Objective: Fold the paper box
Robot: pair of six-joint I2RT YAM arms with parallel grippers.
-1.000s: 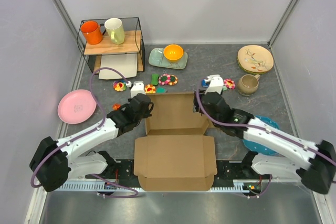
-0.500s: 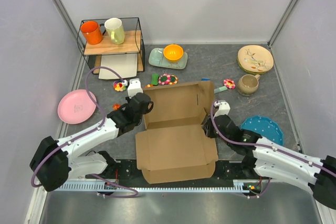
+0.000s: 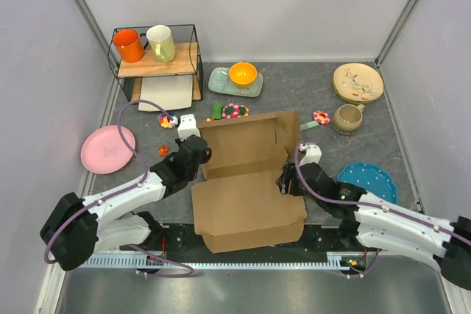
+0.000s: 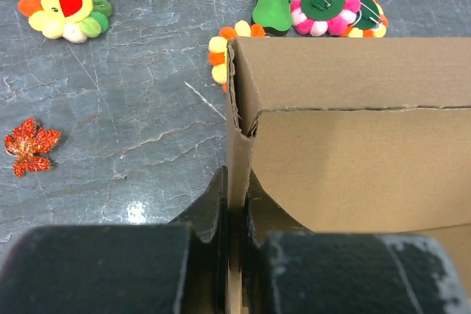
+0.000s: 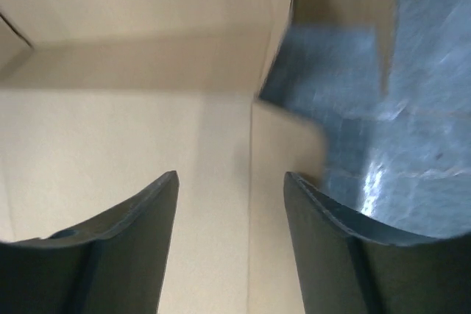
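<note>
While the left pincer (image 4: 237, 211) grips it, paper box (image 3: 246, 196) lengthwise near-to-far.

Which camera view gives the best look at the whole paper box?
The top external view: the paper box appears whole there, its back panel raised. The left wrist view shows only part of the back panel and its left edge, gripped by the left end effector. The right wrist view shows a blurred stretch of cardboard.
</note>
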